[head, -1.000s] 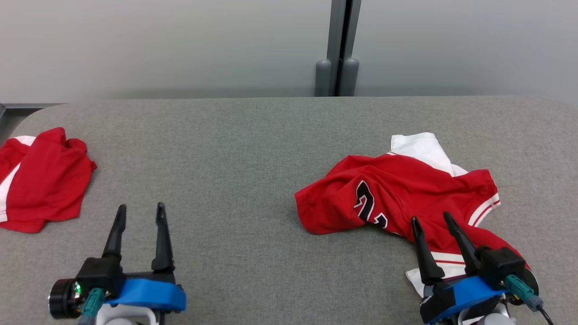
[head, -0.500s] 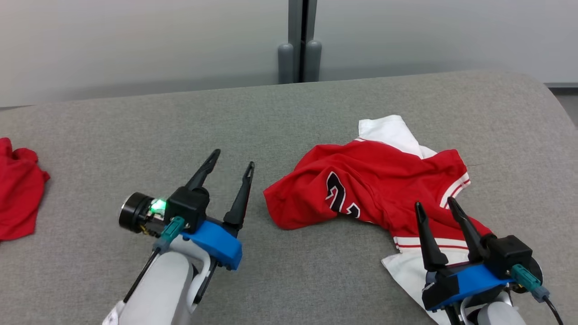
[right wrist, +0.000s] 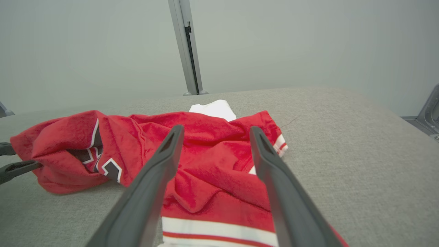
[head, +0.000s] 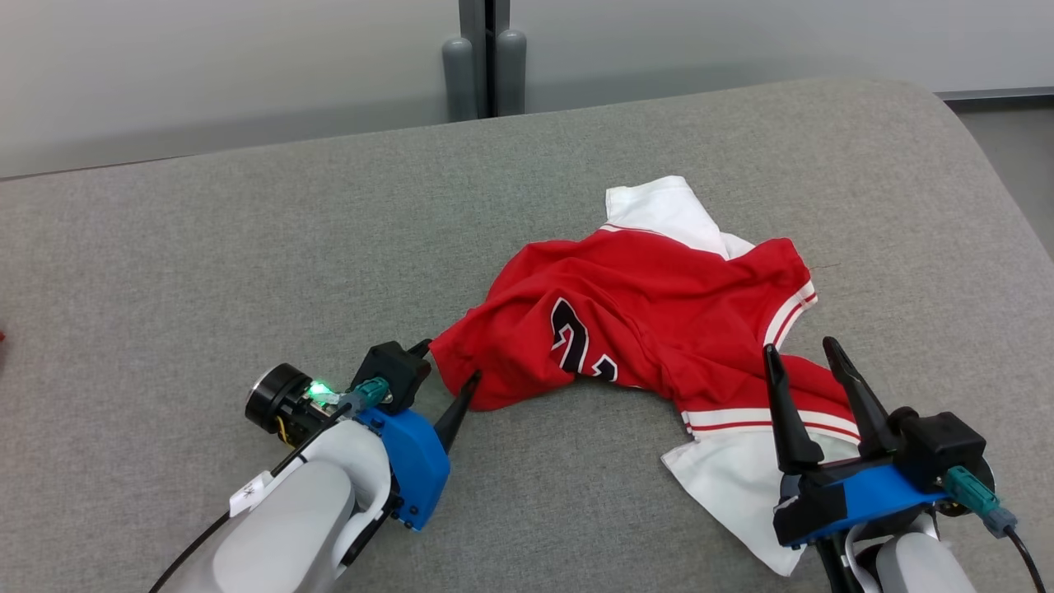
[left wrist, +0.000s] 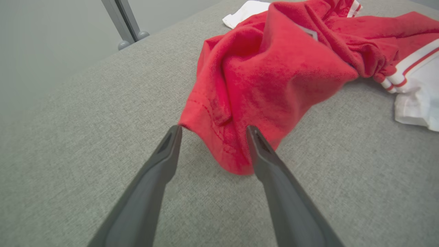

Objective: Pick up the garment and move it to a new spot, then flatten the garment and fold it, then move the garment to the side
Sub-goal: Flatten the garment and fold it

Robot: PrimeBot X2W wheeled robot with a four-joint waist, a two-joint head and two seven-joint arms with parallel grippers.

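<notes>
A crumpled red jersey with white sleeves and a black number lies on the grey table, right of centre. My left gripper is open at the jersey's left edge, its two fingers straddling the red hem. In the left wrist view the hem fold sits between the fingertips of the left gripper. My right gripper is open above the jersey's near right part, over the white-striped band. The right wrist view shows the right gripper over the jersey, with the left fingers at its far end.
A grey post stands against the pale wall behind the table. The table's rounded right edge is close to the jersey, with floor beyond. Bare grey surface stretches left of the left arm.
The camera has turned right, so the whole scene shifted left. My left arm has reached forward and right to the jersey's left hem. The right gripper stays open over the jersey.
</notes>
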